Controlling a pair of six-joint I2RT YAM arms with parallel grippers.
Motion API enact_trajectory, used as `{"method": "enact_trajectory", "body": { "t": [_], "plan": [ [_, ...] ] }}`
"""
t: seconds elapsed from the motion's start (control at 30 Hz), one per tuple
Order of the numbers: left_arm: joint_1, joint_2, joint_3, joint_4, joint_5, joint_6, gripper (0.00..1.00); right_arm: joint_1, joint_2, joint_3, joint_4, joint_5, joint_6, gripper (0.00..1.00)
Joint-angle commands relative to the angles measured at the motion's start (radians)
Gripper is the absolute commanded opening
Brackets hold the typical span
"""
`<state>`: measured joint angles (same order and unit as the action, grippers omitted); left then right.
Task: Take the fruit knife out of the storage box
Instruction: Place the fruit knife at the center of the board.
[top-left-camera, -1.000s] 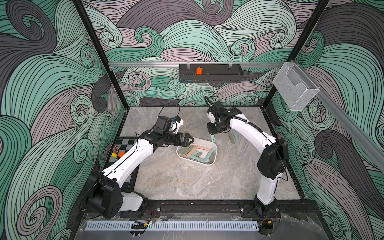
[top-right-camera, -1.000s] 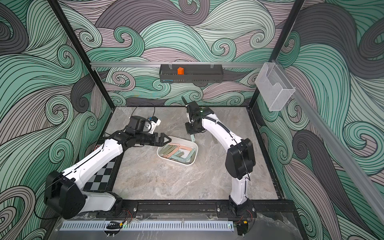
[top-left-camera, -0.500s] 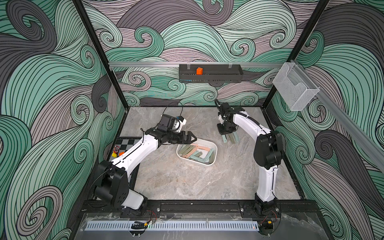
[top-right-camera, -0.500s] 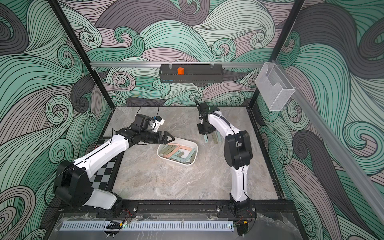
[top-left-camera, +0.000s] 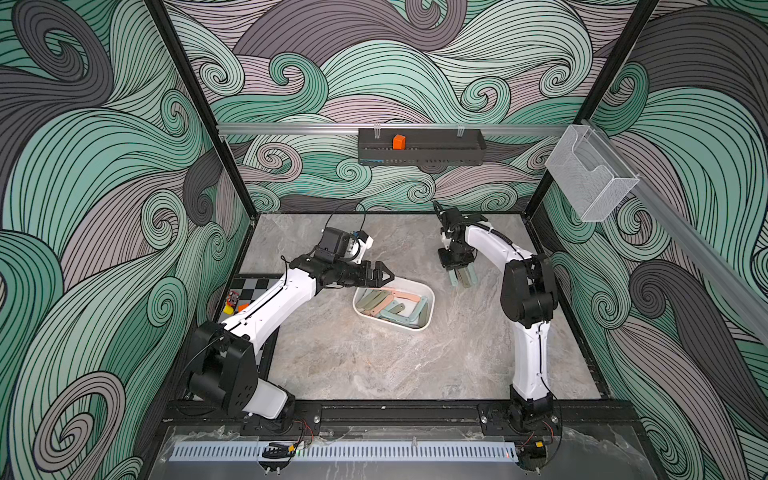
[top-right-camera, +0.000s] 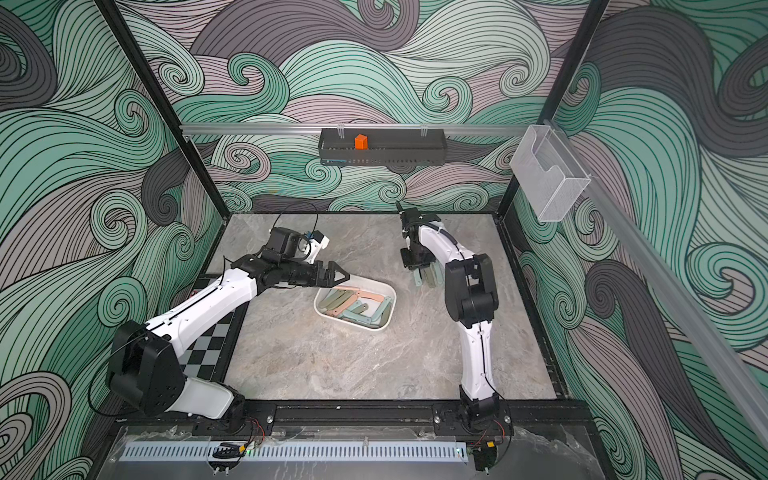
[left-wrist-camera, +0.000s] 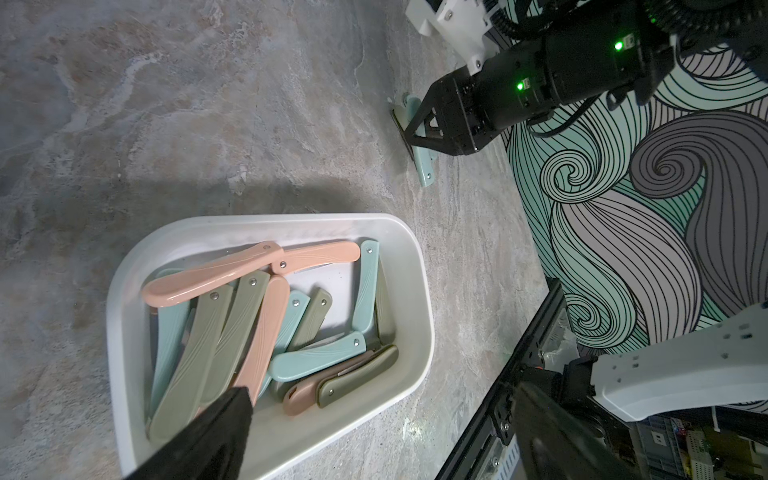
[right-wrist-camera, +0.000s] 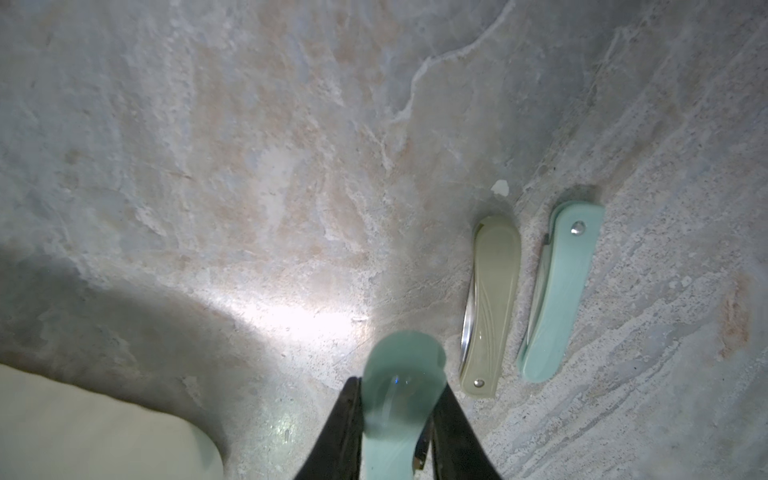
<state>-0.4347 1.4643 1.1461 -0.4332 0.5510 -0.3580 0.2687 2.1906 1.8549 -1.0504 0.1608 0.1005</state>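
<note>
The left tool (top-left-camera: 386, 276) hangs spread wide over the left end of the storage box (left-wrist-camera: 415, 291), which is piled with folded pink, green and blue knives (left-wrist-camera: 208, 282). Right of it, the right tool (right-wrist-camera: 399, 386) pinches a pale blue fruit knife (right-wrist-camera: 401, 365) over the tabletop (top-left-camera: 374, 365), an olive knife (right-wrist-camera: 492, 299) and a blue knife (right-wrist-camera: 557, 291) lying alongside.

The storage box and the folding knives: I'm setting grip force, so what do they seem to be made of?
Storage box: looks like white moulded plastic, smooth, slightly glossy. Knife handles: likely pastel plastic, satin, with fine moulded grooves and metal rivets. Olive knife outside the box: a thin silvery edge, probably a steel blade folded in.
</note>
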Motion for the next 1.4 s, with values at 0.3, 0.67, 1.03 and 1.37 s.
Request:
{"method": "enact_trajectory", "body": {
  "t": [0.3,0.67,1.03,1.37],
  "plan": [
    [-0.004,0.008,0.021,-0.004,0.009,0.034,0.99,-0.016,0.083,0.066,-0.01,0.035,-0.051,0.29],
    [-0.004,-0.008,0.021,-0.011,0.0,0.025,0.99,-0.019,0.036,0.04,-0.012,0.037,-0.057,0.42],
    [-0.001,-0.116,0.033,-0.114,-0.071,0.069,0.99,-0.017,-0.177,0.015,-0.012,-0.243,0.005,0.56],
    [0.024,-0.302,-0.058,-0.174,-0.216,0.115,0.99,0.078,-0.33,-0.114,0.065,-0.578,0.036,0.83]
  ]
}}
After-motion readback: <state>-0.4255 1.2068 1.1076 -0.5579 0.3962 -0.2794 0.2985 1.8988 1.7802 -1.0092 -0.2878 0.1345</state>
